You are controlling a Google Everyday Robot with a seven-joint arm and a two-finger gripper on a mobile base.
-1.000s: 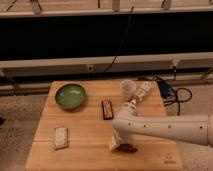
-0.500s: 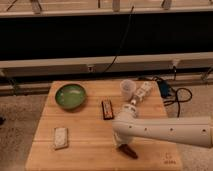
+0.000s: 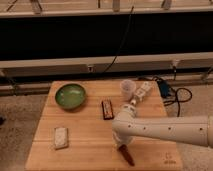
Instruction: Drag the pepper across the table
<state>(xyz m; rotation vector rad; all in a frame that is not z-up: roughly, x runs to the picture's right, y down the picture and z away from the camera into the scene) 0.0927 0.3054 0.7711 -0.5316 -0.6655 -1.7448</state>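
From my station I count one desk (image 3: 90, 137), a light wooden square with plank grain and a small dark mark at its near right corner. On it I count one green bowl (image 3: 70, 95) at the far left, one rectangular bar (image 3: 107, 109) with a dark border and a lighter inside near the middle, one pale translucent cup (image 3: 128, 90) toward the far right, one light-colored bottle-like object (image 3: 142, 93) lying tilted just beside the cup, and one small whitish flat packet (image 3: 60, 137) on the near left. There is one pepper (image 3: 127, 155), a small dark reddish-brown pod, lying on the desk close to its near edge, a little right of center, angled with its tapered end pointing toward the near right.

I see one arm (image 3: 165, 131), white and thick, reaching in from the right across the near part of the desk. Its fingers (image 3: 123, 146) point down at the desk right at the upper end of the pepper, and the pod extends out from under them toward the near edge. The tips are light against the dark pod, but I cannot tell whether they are spread or pinching it. A tangle of black cable (image 3: 176, 95) lies on the floor beyond the desk's right side.
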